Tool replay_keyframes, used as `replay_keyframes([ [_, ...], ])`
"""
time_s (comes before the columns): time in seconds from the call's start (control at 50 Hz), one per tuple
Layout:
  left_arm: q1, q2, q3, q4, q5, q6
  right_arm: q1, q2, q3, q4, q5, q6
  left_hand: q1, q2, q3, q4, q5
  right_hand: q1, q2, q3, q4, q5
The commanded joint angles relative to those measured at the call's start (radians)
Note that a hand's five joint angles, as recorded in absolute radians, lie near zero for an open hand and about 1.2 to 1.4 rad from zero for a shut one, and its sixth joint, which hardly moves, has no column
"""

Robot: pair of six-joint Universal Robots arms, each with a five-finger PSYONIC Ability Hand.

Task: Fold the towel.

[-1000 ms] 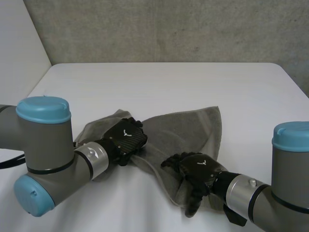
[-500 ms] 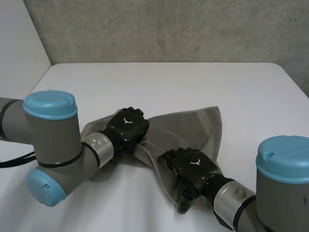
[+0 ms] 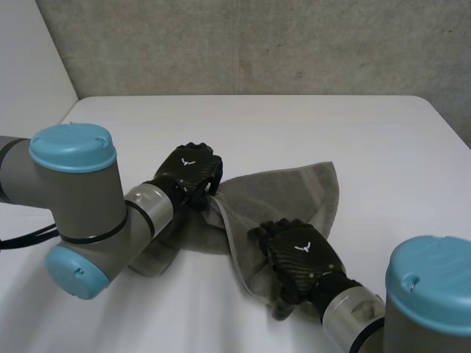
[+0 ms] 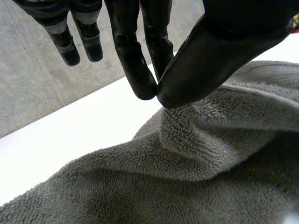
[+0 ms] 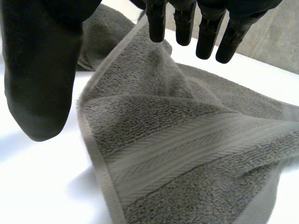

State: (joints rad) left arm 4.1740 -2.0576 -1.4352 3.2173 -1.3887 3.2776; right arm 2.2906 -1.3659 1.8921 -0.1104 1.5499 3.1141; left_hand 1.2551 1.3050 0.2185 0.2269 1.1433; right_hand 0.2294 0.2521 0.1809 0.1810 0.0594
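Where the left fingers (image 4: 135,65) pinch, the towel (image 4: 196,158) peaks.

No readable text, small white logo mark (image 3: 193,164) on back of left hand (image 3: 185,175), same on right hand (image 3: 298,259)

Left robot hand (image 3: 190,170) thumb-to-finger pinch on towel (image 3: 294,195); right robot hand (image 3: 298,254) fingers relaxed, thumb apart.

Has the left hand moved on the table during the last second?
Yes. The left hand, pinching the towel, has moved away from the robot, toward the far edge of the table.
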Motion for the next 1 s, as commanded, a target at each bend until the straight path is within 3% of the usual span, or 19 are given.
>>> replay_keyframes([
  [0.02,-0.015,-0.015,0.012,-0.001,-0.012,-0.050,0.056,0.014,0.005,-0.041,0.056,0.047,0.141,0.091,-0.044,-0.052,0.078,-0.055,-0.078,-0.006,-0.006,-0.059],
  [0.36,-0.026,-0.023,0.001,-0.002,-0.012,-0.049,0.082,0.137,-0.037,-0.064,0.085,0.080,0.141,0.091,-0.044,-0.052,0.078,-0.055,-0.078,-0.006,-0.006,-0.059],
  [0.54,-0.014,-0.013,0.001,-0.002,-0.012,-0.050,0.032,0.185,-0.036,-0.094,0.073,-0.019,0.141,0.091,-0.044,-0.052,0.078,-0.006,-0.029,-0.006,-0.006,-0.011],
  [0.58,-0.014,-0.012,-0.001,-0.002,-0.012,-0.050,-0.008,0.183,-0.030,-0.113,0.055,-0.055,0.141,0.091,-0.044,-0.052,0.078,0.282,0.260,-0.006,-0.006,0.278],
  [0.6,-0.014,-0.012,-0.001,-0.002,-0.012,-0.050,-0.008,0.183,-0.030,-0.114,0.055,-0.055,0.141,0.091,-0.044,-0.052,0.078,0.284,0.262,-0.006,-0.006,0.280],
  [0.64,-0.014,-0.010,-0.001,-0.002,-0.012,-0.050,-0.043,0.182,-0.022,-0.132,0.004,-0.081,0.141,0.091,-0.044,-0.052,0.078,0.789,0.767,-0.006,-0.006,0.785],
  [0.66,-0.014,-0.010,-0.001,-0.002,-0.012,-0.050,-0.043,0.182,-0.022,-0.132,0.004,-0.081,0.141,0.091,-0.044,-0.052,0.078,0.792,0.769,-0.006,-0.006,0.788],
  [0.68,-0.014,-0.009,-0.002,-0.002,-0.012,-0.050,-0.062,0.179,-0.021,-0.138,-0.032,-0.091,0.141,0.091,-0.044,-0.052,0.078,1.074,1.051,-0.006,-0.006,1.070],
  [0.72,-0.014,-0.009,-0.004,-0.002,-0.012,-0.052,-0.080,0.173,-0.016,-0.144,-0.072,-0.097,0.141,0.091,-0.044,-0.052,0.078,1.166,1.143,-0.006,-0.006,1.161],
  [0.86,-0.015,-0.009,-0.010,-0.005,-0.012,-0.050,-0.157,0.137,-0.037,-0.166,-0.198,-0.100,0.141,0.091,-0.044,-0.052,0.078,1.167,1.144,-0.006,-0.006,1.162],
  [1.0,-0.015,-0.004,-0.031,-0.005,-0.012,-0.052,-0.337,0.183,-0.233,-0.140,-0.316,-0.127,0.141,0.091,-0.044,-0.052,0.078,1.167,1.144,-0.006,-0.006,1.162],
])
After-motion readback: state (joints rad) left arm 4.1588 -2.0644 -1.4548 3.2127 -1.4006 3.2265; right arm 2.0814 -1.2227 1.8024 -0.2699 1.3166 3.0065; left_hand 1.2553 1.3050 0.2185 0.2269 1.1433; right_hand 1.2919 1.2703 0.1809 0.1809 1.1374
